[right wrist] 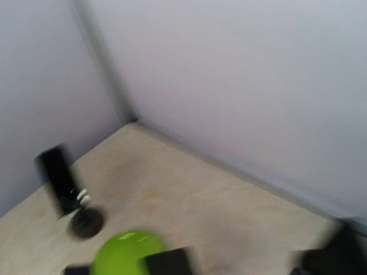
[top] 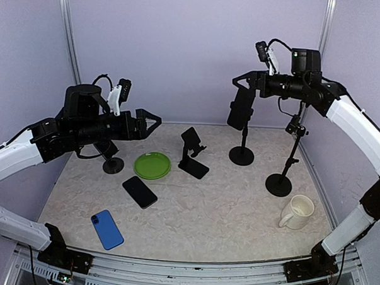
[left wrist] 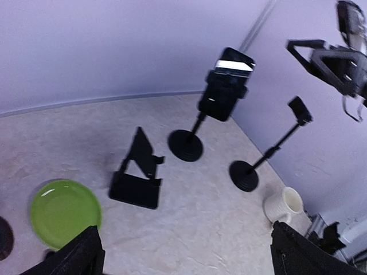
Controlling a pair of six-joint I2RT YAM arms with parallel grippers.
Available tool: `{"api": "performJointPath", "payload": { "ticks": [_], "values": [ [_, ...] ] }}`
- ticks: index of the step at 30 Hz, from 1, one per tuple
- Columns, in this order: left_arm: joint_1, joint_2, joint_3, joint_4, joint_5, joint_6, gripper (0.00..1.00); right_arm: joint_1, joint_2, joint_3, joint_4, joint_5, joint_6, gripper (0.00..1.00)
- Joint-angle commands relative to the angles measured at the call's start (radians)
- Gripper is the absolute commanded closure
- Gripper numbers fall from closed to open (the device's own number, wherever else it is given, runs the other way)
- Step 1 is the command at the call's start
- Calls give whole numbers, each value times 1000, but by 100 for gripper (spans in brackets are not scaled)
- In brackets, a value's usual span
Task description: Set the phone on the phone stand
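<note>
The phone (top: 241, 108) sat on the phone stand (top: 242, 156) (by the worktop's back edge); the open, empty right claw (top: 243, 83) probably should back away

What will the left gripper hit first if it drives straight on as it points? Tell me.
Probably the round-base stand holding the black phone, ahead of the open left gripper. Height is unclear; it might reach the table short of it.

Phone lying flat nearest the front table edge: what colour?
The phone is blue; the top external view shows it best.
</note>
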Motion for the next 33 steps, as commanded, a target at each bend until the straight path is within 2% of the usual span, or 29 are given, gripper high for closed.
{"api": "performJointPath", "payload": {
  "ticks": [1,3,4,5,6,8,9,10,11,13,18,21,26,28,32,33],
  "values": [
    [51,0,41,-194,-430,63,1,140,-52,-70,-80,33,-120,21],
    [98,34,47,-231,-442,137,1,177,-69,-122,-74,-2,-131,21],
    [105,47,40,-227,-500,143,1,191,-77,-155,-64,-16,-125,21],
    [101,55,27,-216,-597,113,1,208,-83,-195,-53,-24,-121,22],
    [109,57,7,-206,-624,112,1,225,-86,-240,-46,-22,-120,22],
    [138,34,-29,-186,-604,120,1,268,-90,-298,-33,-1,-120,23],
    [152,13,-49,-196,-618,37,1,290,-92,-324,-20,12,-120,23],
    [174,-18,-79,-165,-587,26,1,314,-95,-350,-9,27,-121,23],
    [192,-49,-124,-121,-490,38,2,340,-93,-371,-1,48,-121,23],
    [199,-100,-193,-73,-385,47,13,374,-82,-404,15,70,-112,23],
    [190,-76,-216,-303,-360,-252,16,451,-16,-439,14,80,-84,24],
    [169,-38,-225,-430,-328,-392,14,494,42,-419,-23,91,-81,24],
    [144,-53,-242,-518,-335,-502,9,547,173,-332,-85,132,-25,20],
    [145,-72,-251,-512,-331,-523,3,575,253,-265,-107,159,-5,18],
    [143,-89,-249,-518,-330,-539,1,633,406,-81,-177,241,1,11],
    [143,-91,-247,-524,-329,-544,1,638,442,-22,-197,256,5,5]
  ]
}}
